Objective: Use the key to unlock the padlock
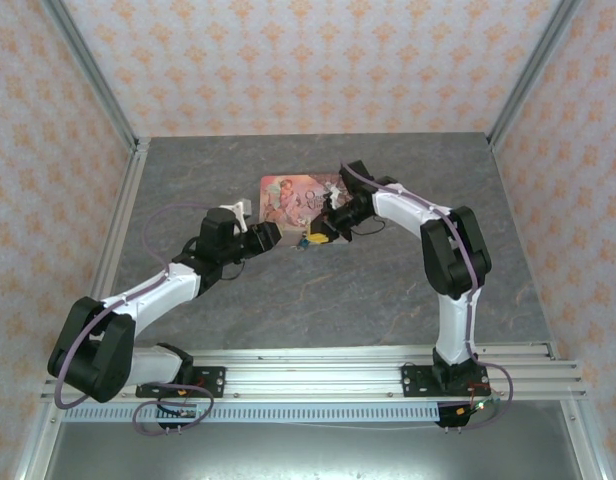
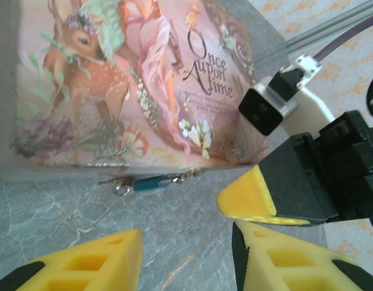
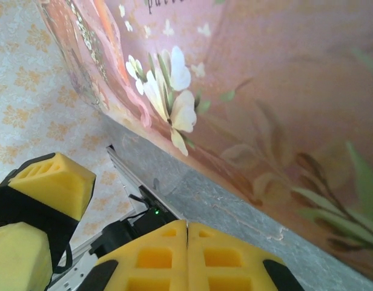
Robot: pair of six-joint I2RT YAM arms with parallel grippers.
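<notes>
– Grey marbled table (image 1: 388,290), orange-flowered wallpaper (image 1: 288,60) on three sides, and both arms reaching in toward the middle. What have you got from your side?

– Pink storybook box (image 1: 293,195) lying flat toward the back of the table (deer, a lady in a gown, "Once Upon a Time" in curly letters). Both grippers have met just in front of its near edge.

– And the padlock?

– Tiny teal thing. The padlock (image 2: 149,182) lies on its side on the table, right along the box's near edge, with a bit of fine chain (image 2: 186,176) running off its right end toward the box.

– Left gripper?

– The left gripper (image 1: 271,236) is well above the table, just short of the lock. From its wrist camera the two yellow fingers (image 2: 89,260) stand apart with bare table between them, gripping nothing.

– Right one?

– The right gripper (image 3: 186,242) is pinched tight, pads flat together, one thin seam down the middle. I see nothing sticking out between them. Its yellow fingertip (image 2: 247,197) hangs just to the right of the padlock, close to the left gripper's right finger.

– The key?

– Hard to say. A small metal ring (image 2: 122,189) and a thin sliver sit at the lock's left end; that may be the key, but it is too small for me to be sure.
</notes>
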